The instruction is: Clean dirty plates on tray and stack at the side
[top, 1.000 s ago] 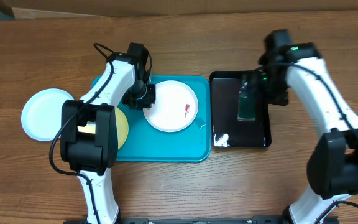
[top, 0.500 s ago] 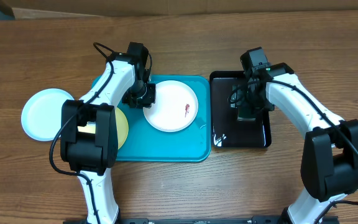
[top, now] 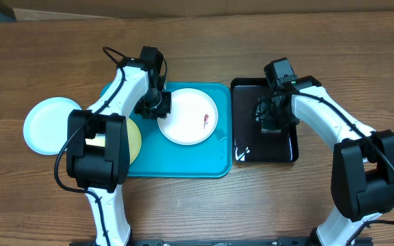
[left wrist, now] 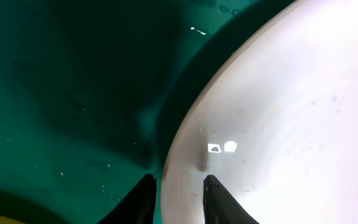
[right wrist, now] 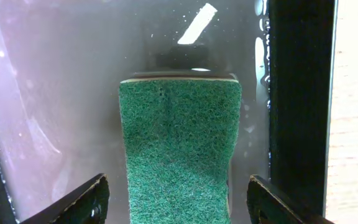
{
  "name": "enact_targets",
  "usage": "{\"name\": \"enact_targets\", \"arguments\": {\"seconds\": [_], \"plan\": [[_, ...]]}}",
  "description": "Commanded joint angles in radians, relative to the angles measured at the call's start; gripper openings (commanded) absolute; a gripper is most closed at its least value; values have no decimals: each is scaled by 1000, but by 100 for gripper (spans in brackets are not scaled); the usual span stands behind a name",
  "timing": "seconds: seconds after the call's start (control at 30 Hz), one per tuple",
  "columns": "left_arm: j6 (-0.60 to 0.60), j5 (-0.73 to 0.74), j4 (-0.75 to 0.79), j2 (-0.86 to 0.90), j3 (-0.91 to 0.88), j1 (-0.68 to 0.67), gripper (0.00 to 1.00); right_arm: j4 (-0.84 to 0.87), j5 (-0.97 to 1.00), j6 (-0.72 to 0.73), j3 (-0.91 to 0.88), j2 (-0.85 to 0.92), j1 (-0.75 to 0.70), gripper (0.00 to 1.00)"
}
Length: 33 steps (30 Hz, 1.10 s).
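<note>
The white plate lies inside the teal tray, and my left gripper is at its rim. On the left wrist feed the fingers sit close together across that edge, one on the tray side and one over the plate's inner surface, not closed on it as far as I can judge. A small reddish-brown smear marks the plate on the far side from that gripper. Just behind the gripper, towards the arm's base, the pale yellow-green plate also lies in the tray, mostly hidden under the arm. Further out on that side, off the tray, the light aqua plate rests on the wooden table. My right gripper hangs over the glossy black tray, which sits just beside the teal one. Its fingers stand wide apart with the green sponge lying flat between them, touching neither. A small white patch sits in a corner of the black tray near that gripper; I cannot tell what it is.
</note>
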Motion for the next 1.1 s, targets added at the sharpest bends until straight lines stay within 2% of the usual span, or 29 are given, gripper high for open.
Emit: {"name": "enact_targets", "arguments": {"seconds": [0.0,0.43,0.63,1.07], "plan": [[7,1,-3,4,2,5,28,13,14,1,-7,-11,0,73],[8,1,-7,4,2,5,29,14,14,1,-8,-11,0,72],[8,1,-7,4,2,5,29,14,15,-6,-8,-11,0,63],[8,1,-7,4,2,5,29,39,15,-33,-15,-11,0,65]]}}
